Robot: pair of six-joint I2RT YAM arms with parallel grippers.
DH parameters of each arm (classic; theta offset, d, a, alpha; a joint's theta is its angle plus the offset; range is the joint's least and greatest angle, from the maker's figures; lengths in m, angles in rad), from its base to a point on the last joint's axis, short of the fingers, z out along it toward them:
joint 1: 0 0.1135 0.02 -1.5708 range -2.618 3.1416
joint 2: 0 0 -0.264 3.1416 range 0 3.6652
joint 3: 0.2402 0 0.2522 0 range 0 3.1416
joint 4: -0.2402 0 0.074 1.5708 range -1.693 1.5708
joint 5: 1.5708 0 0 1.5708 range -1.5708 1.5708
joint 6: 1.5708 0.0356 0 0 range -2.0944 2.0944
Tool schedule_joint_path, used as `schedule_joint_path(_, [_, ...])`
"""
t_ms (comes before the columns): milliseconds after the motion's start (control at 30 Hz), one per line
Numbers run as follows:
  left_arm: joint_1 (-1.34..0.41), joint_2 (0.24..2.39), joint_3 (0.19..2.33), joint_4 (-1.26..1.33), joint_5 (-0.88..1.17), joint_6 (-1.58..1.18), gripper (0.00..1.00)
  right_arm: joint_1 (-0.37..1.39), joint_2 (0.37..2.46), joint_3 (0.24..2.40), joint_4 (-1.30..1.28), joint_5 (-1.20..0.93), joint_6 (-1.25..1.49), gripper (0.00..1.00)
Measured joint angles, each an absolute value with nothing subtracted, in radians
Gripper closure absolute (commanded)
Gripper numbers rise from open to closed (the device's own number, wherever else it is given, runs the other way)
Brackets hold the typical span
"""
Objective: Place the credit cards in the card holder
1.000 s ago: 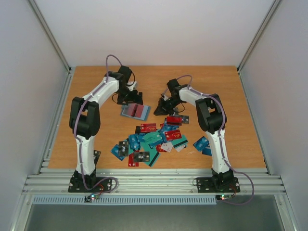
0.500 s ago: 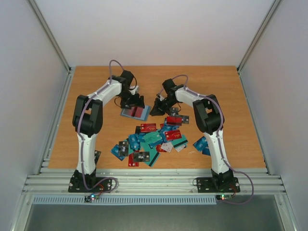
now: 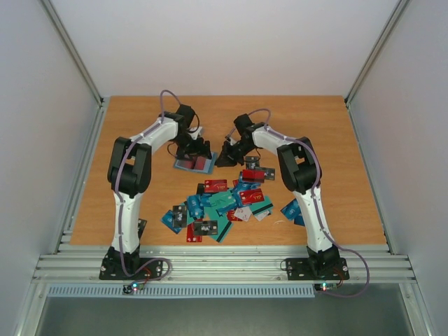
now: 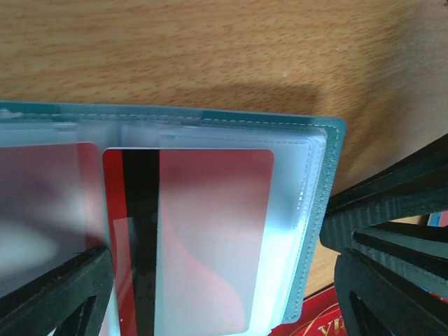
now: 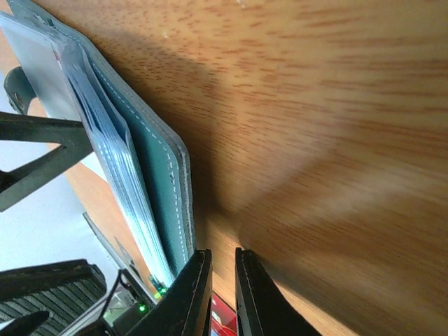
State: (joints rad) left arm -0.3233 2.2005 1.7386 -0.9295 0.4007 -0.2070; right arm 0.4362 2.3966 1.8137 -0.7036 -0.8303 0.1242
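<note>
Credit cards (image 3: 220,204) heaped near, card holder (image 3: 194,164) lying open beyond

Closest to the arm bases, the credit cards sit in a loose overlapping pile of red, teal, blue and black on the tabletop (image 3: 336,133). A couple of blue ones lie apart at the pile's 4 o'clock. At the pile's 11 o'clock, well short of the far edge, the card holder lies open and flat, teal cover down and clear sleeves up. A red card (image 4: 210,238) with a black stripe is inside the sleeve seen from the left wrist. The left hand (image 3: 197,148) hangs over the holder's 12 o'clock side, its fingers (image 4: 52,294) spread wide with that sleeve between them. The right hand (image 3: 222,160) is down at the holder's 3 o'clock edge. Its fingers (image 5: 192,294) are pressed almost together with nothing visible between them, one tip just beside the teal cover
</note>
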Motion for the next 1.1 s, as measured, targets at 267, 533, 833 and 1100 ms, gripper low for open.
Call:
schedule_joint_path(267, [-0.326, 2.212, 1.739, -0.918, 0.435, -0.223, 0.15, 0.436, 2.421, 1.851, -0.719, -0.848, 0.127, 0.88])
schedule_joint_path(533, [-0.331, 2.212, 1.739, -0.91, 0.446, -0.241, 0.15, 0.436, 2.425, 1.862, -0.74, -0.841, 0.12, 0.88])
schedule_joint_path(833, [-0.334, 2.212, 1.734, -0.89, 0.495, -0.298, 0.15, 0.426, 2.424, 1.864, -0.765, -0.838, 0.099, 0.88])
schedule_joint_path(1100, [-0.356, 2.207, 1.702, -0.837, 0.621, -0.394, 0.13, 0.397, 2.424, 1.864, -0.77, -0.838, 0.088, 0.88])
